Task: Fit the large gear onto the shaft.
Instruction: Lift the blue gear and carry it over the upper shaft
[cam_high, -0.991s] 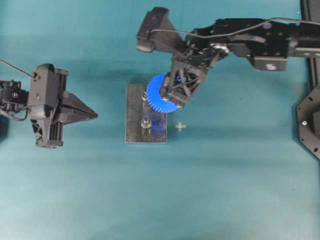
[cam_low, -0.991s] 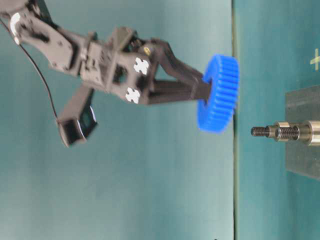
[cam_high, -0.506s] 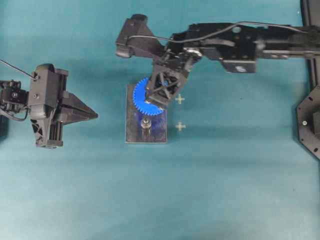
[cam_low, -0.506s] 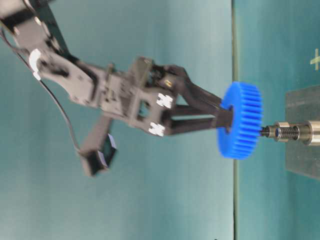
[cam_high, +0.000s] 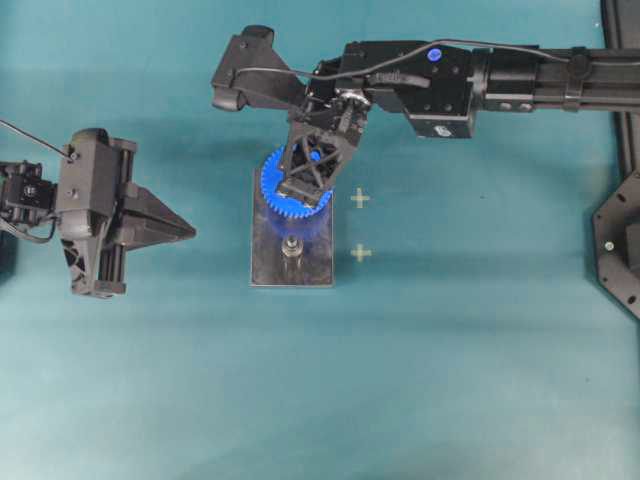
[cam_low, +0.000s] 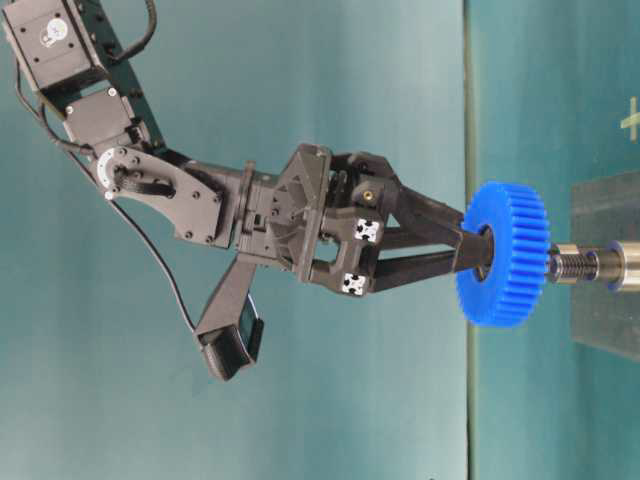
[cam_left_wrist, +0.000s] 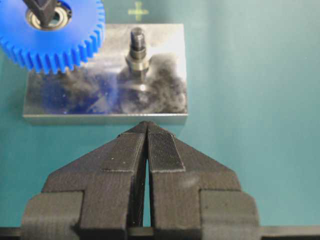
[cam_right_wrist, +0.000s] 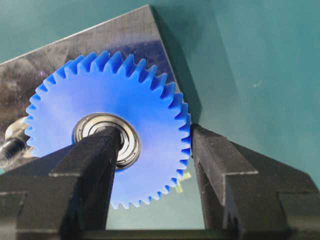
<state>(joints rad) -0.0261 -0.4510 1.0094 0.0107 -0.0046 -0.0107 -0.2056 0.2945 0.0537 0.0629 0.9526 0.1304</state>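
While a plain teal mat (cam_high: 480, 380) covers the whole worktop, nothing of the room beyond it is shown in any view. Taking the grey rectangular metal block (cam_high: 270, 262) as landmark, the black left gripper (cam_high: 188, 231) is seen well to its left, level with its lower half, its two ridged fingers (cam_left_wrist: 161, 150) pressed together with nothing between them. Two short silvery steel pins with round collars stand on the block; the nearer pin (cam_high: 291, 246) is left bare at the block's lower half. Over the block's upper half the bright blue plastic toothed wheel (cam_high: 292, 190) is held flat, its silver-and-black bearing hub (cam_right_wrist: 107, 137) facing upward. It is grasped by the black right gripper (cam_high: 303, 189), one finger set into the hub's bore and the other against the toothed rim. In the table-level view the wheel is seen at the threaded tip of the far shaft (cam_low: 578, 266), above its collar and clear of the block's face. Two pale cross marks (cam_high: 360, 225) are printed on the mat just right of the block.
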